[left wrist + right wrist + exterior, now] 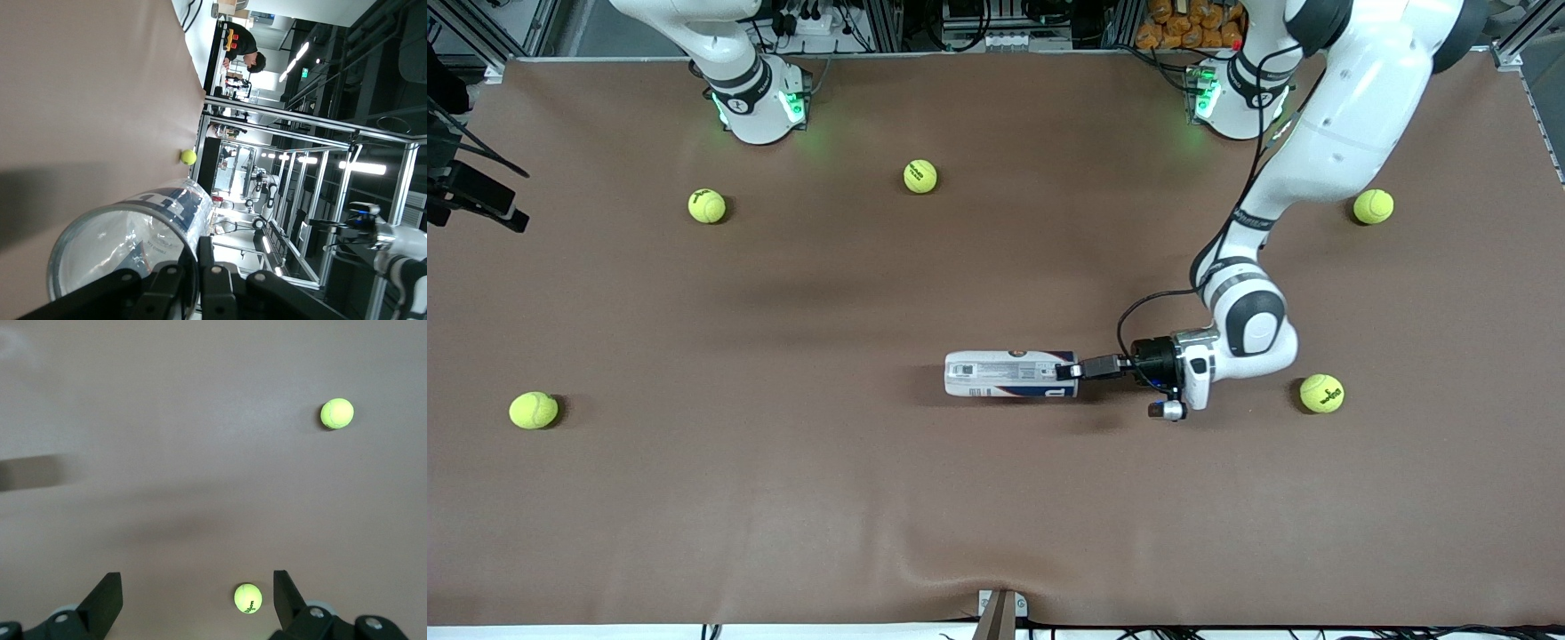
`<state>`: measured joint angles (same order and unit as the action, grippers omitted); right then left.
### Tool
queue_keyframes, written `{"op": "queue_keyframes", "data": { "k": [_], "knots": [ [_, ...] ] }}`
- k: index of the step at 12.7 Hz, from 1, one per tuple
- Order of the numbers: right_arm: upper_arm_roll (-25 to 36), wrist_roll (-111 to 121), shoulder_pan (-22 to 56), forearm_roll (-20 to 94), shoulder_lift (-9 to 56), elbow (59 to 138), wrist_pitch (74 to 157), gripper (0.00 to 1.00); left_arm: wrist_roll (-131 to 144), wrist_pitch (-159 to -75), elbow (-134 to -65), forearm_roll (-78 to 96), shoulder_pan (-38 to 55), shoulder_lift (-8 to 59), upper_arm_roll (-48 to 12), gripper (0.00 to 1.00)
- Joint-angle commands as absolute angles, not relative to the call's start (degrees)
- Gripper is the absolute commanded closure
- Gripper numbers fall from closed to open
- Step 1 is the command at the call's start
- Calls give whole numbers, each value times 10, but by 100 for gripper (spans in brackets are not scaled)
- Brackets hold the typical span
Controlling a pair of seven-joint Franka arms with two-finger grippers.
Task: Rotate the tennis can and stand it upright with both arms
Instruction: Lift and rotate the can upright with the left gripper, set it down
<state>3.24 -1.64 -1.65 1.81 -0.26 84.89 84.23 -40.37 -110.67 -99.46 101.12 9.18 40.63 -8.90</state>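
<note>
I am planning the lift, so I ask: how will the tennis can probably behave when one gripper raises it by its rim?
The tennis can is held on its side above the table, so it may fall if released. It looks empty and clear, so probably light. The left gripper pinches only the thin rim at one end, so the can may pivot or slip. The right gripper waits open.

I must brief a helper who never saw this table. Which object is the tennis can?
Above the brown table, find the left gripper. Its fingers pinch the open rim of the tennis can, held on its side. It is the only tube among round yellow-green balls.
</note>
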Motion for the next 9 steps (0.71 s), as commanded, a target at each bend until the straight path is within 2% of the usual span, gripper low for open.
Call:
{"op": "queue_keyframes", "data": {
  "k": [1,6,9],
  "knots": [
    [30,-17,-21,25,-3,843,841,0,-305,-1159,-1018,971,98,331,-83,100],
    [30,-15,-20,25,-2,843,839,0,-124,-1276,-1019,933,143,254,-88,100],
    [30,-2,-19,25,-3,843,838,0,-8,-1349,-1012,813,182,231,-89,100]
  ]
}}
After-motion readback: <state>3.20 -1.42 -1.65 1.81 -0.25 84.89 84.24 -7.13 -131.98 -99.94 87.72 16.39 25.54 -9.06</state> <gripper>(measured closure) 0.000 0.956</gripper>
